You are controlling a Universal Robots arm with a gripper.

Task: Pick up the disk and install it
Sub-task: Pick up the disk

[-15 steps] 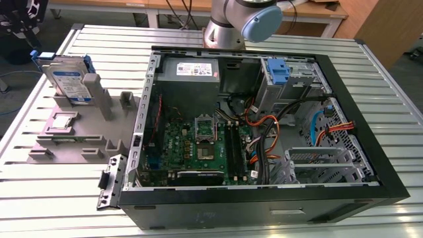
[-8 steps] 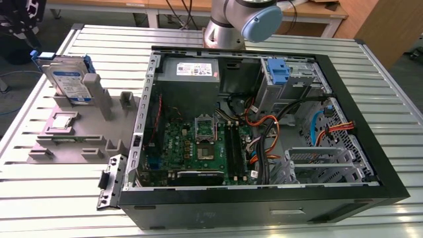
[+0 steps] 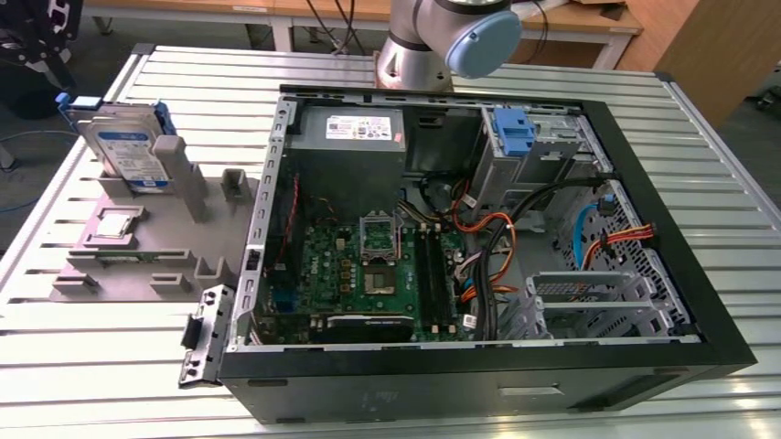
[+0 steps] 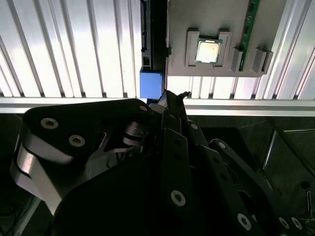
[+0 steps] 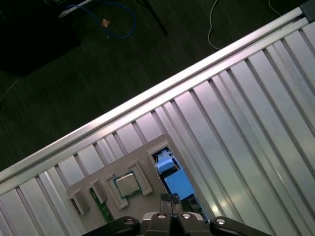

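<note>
- Gripper [image 5: 170, 198] looks closed with nothing in it. In both wrist views it points down at the blue rail [image 5: 175, 183] on one end of the disk. I cannot tell whether it touches the rail.
- Disk [image 3: 128, 151] stands on edge in a slot of the grey rack [image 3: 134, 274]. The rack sits on the bench [image 3: 110, 366], to the exterior view's left of the case [image 3: 488, 380]. The disk is not yet gripped or lifted.
- My read is that the step in hand is the approach for the pick. Closed jaws cannot take the disk, so they should spread wider than its thickness before any descent.
- The jaws should straddle the two broad flat faces rather than the plastic rails, which may flex or slip.
- The gripper appears to sit over the rail end. A grip nearer the middle of the top edge would probably keep the disk from swinging.
- The slot walls hug the disk, so pulling straight along the slot seems safest. A tilted pull could jam it or drag the rack.
- The metal faces are likely slick, so a firm, even squeeze suits them.
- The chip [image 4: 207, 50] and the memory stick [image 4: 252, 24] sit in the same rack, near the disk. The open jaws should stay clear of both.
</note>
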